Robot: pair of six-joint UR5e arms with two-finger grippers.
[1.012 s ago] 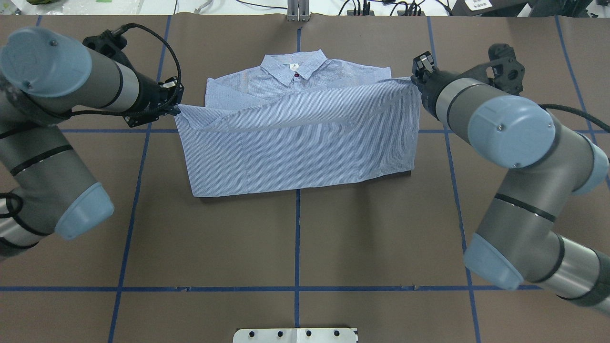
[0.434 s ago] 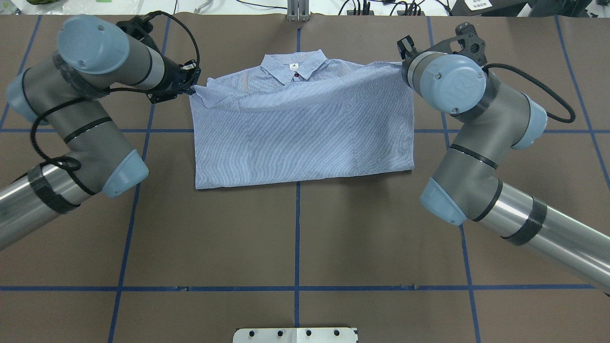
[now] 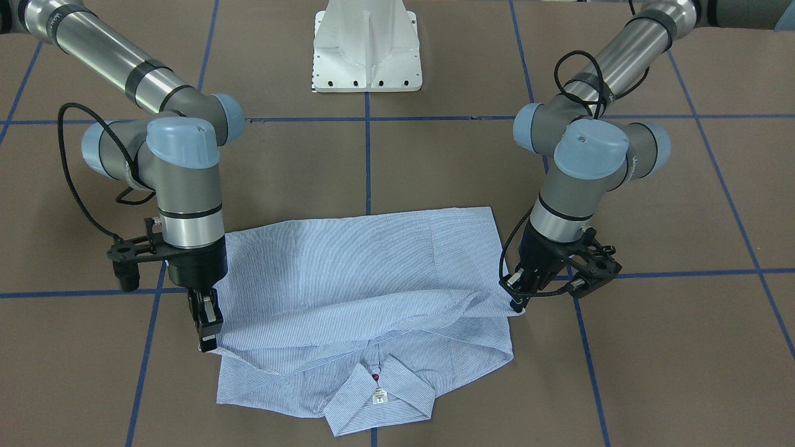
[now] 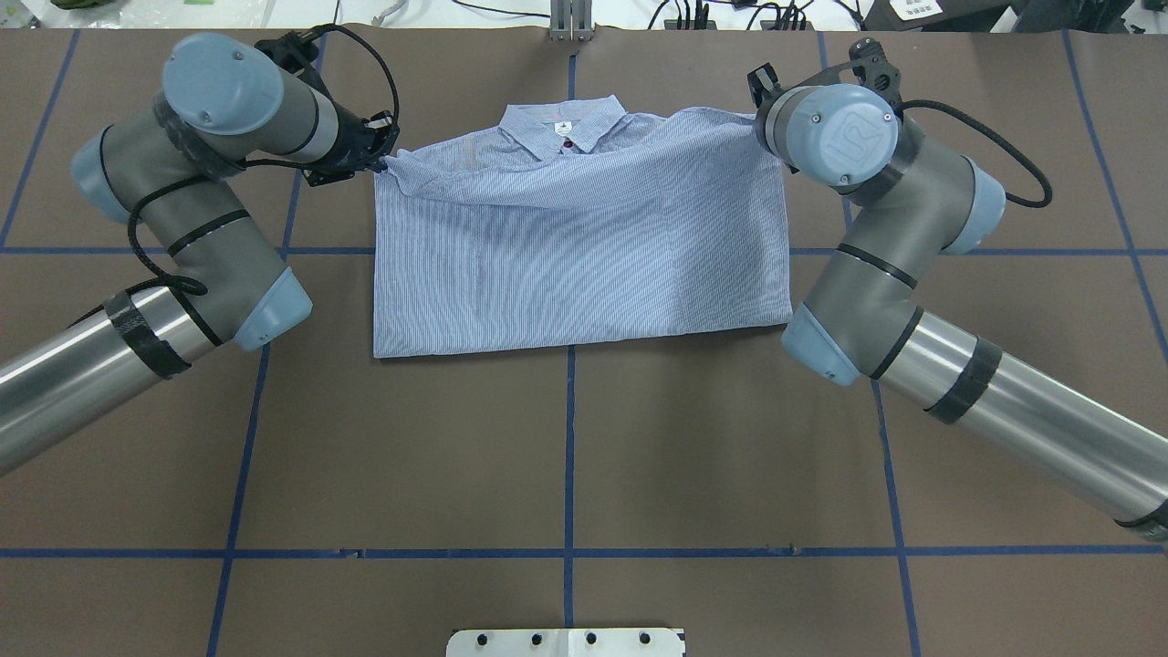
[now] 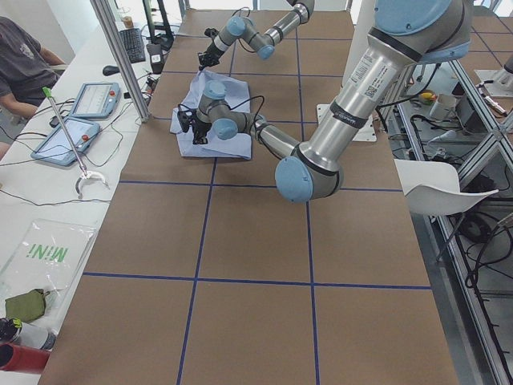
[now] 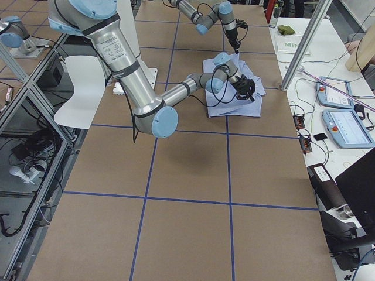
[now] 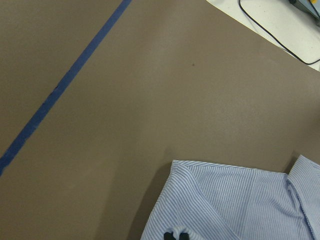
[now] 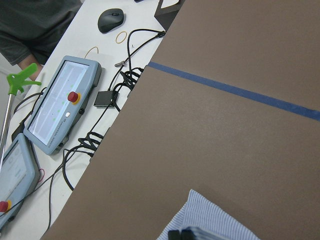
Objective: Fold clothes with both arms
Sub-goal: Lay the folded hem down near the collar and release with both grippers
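The shirt [image 4: 584, 255] lay on the brown table [image 4: 411, 456], centred across the blue tape line [image 4: 568, 438], with its collar [image 4: 564, 126] at the edge farthest from the robot. Its lower half was doubled over the body. The fold nearest the robot lay flat, and the carried edge was raised just short of the collar.

The left gripper [image 3: 515, 303] was clamped on one corner of that raised edge, tilted inward. The right gripper [image 3: 208, 335] was clearly tilted at the opposite corner, pinching the fabric there. In the right wrist view only the fingertips [image 8: 176, 234] showed at the bottom border, so that pinch appeared closed on cloth rather than plainly confirmed.

The white pedestal base [image 3: 366, 49] stood well apart from the shirt.
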